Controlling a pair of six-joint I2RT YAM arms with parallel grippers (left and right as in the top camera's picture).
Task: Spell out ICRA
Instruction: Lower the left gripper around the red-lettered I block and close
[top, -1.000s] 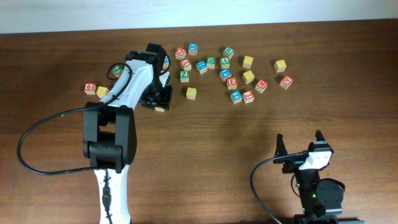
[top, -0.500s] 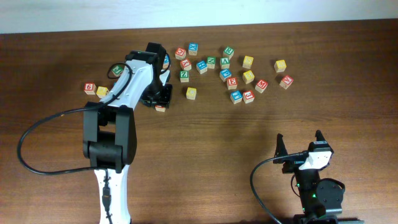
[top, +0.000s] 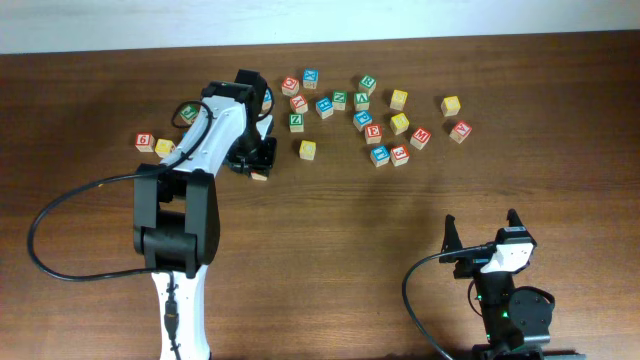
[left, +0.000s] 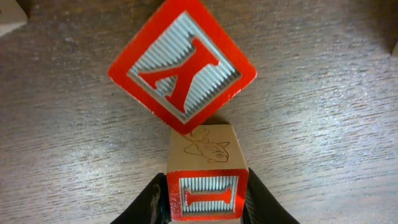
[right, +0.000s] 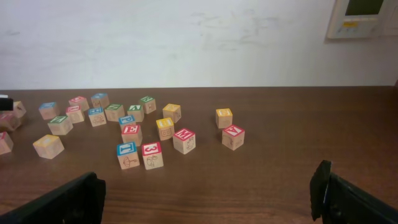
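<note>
Right now your left fingers (left: 146, 202) are closed on the I block (left: 207, 186), one dark finger tight against each side. It sits upright on the bench (left: 323, 124) with its red I facing the wrist camera and a small fish drawing on its side face. Just beyond it stands a red Y block (left: 181, 65), turned onto a corner in that view. Its lowest corner meets the far edge of the I block, though you cannot tell whether the two touch. From overhead, the left arm reaches to the far left part of the bench, and a yellow block (top: 307, 149) lies just to its right. The other letter blocks (top: 375, 125) are scattered further right along the far side. Your right fingers (right: 68, 202) are spread wide with nothing between them, at the near right, well apart from the blocks.
</note>
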